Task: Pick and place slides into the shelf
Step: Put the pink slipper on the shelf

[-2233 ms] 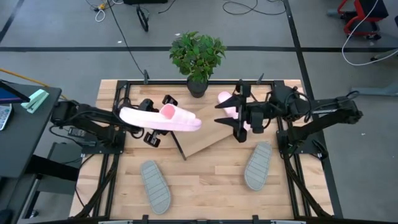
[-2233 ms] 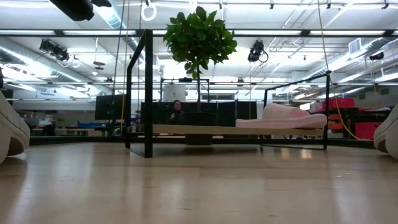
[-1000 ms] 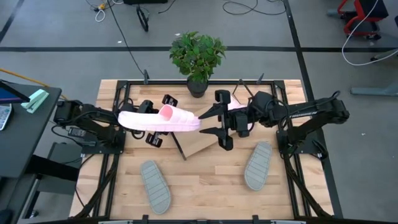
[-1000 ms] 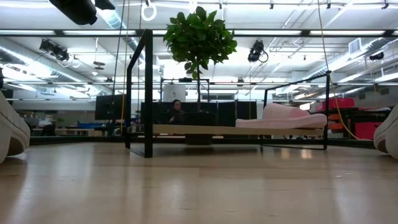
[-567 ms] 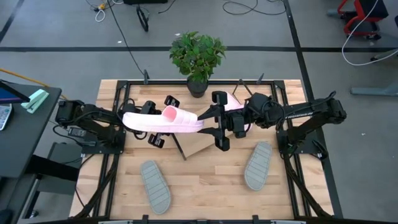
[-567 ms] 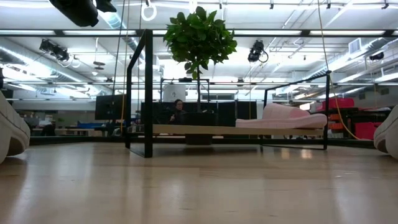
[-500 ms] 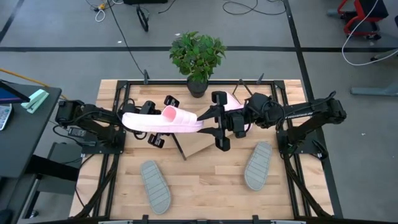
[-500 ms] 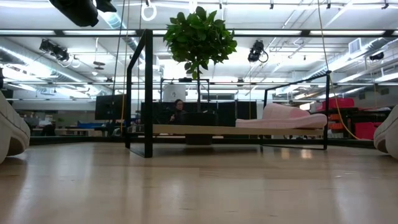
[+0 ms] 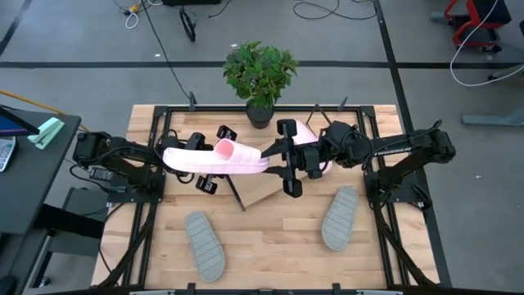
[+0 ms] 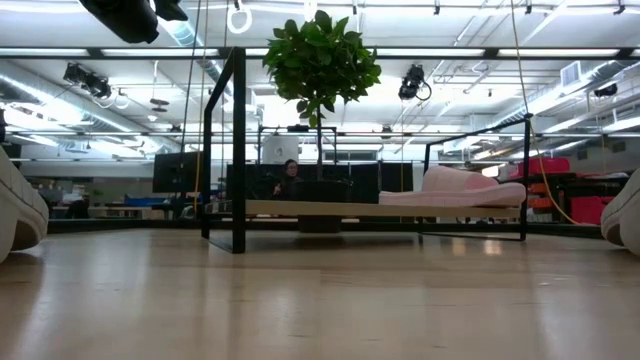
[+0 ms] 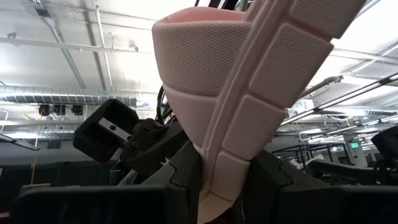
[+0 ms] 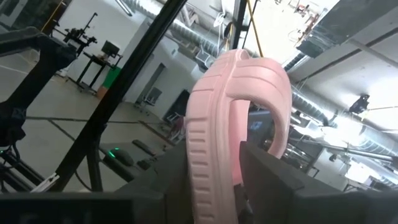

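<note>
The left gripper (image 9: 201,168) clamps the pink slide (image 9: 217,159) by its heel; the right gripper (image 9: 288,161), at three o'clock, stands partly open around its toe; the foam looks light, soft

Hidden or cut off, as I see it: shelf (image 9: 264,190) mostly covered by the held pink slide (image 9: 215,160) and right gripper (image 9: 289,158); second pink slide (image 9: 304,134) largely behind that arm; grey slides (image 10: 18,212) clipped at both edges in the low view; left gripper (image 11: 205,186) fingertips buried against the sole.

Held slide (image 9: 214,159) over shelf (image 9: 266,189) left end, 2nd slide (image 10: 462,187) on right end; two slides (image 9: 204,243) (image 9: 339,217) on table in front.
</note>
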### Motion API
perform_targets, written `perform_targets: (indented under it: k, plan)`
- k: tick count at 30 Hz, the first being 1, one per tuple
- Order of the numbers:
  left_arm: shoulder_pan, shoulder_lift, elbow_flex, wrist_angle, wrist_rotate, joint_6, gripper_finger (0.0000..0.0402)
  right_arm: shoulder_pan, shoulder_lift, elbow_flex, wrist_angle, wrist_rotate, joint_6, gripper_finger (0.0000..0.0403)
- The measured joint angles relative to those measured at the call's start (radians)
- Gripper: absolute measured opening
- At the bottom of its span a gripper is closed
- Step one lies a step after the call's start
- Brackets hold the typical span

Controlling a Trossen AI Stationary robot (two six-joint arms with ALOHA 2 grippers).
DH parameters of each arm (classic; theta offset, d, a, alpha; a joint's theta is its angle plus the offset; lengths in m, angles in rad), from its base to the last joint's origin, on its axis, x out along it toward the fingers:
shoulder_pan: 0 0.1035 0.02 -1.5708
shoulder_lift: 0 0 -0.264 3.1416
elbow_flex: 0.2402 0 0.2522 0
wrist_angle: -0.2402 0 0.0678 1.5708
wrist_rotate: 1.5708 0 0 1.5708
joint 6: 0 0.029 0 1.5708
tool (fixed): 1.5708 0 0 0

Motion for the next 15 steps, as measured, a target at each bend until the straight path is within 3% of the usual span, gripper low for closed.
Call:
perform_targets:
  k: [4, 12, 15]
  plan:
    - [0.000, 0.000, 0.000, -0.001, 0.000, 0.000, 0.0091, 0.000, 0.000, 0.000, -0.006, -0.001, 0.000, 0.0140]
    - [0.000, 0.000, 0.000, -0.003, 0.000, 0.000, 0.0091, 0.000, 0.000, 0.000, -0.027, -0.010, -0.012, 0.0047]
    - [0.000, 0.000, 0.000, -0.005, 0.000, -0.016, 0.0091, 0.000, 0.000, 0.000, -0.027, -0.010, -0.021, 0.0043]
